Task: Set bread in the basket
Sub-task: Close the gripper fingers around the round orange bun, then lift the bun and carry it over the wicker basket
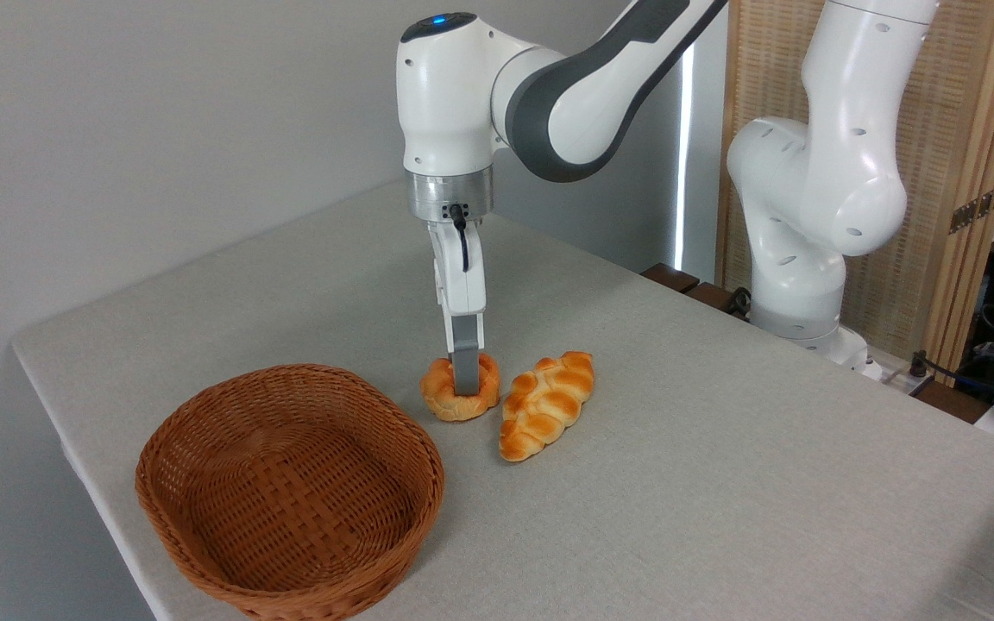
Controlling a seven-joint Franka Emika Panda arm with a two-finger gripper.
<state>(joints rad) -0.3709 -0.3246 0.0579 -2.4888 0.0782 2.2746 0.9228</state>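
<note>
no bread (460,390) in basket (290,492)

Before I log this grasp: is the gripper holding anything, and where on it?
The gripper is down on the round bun, a finger across its middle. The bun sits on the table; whether the jaws have closed cannot be told.

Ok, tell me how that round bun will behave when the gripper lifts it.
The bun looks glazed, so it may slip against the gripper finger. Its rounded shape suggests it could roll if dropped on the table. It is small and probably light.
</note>
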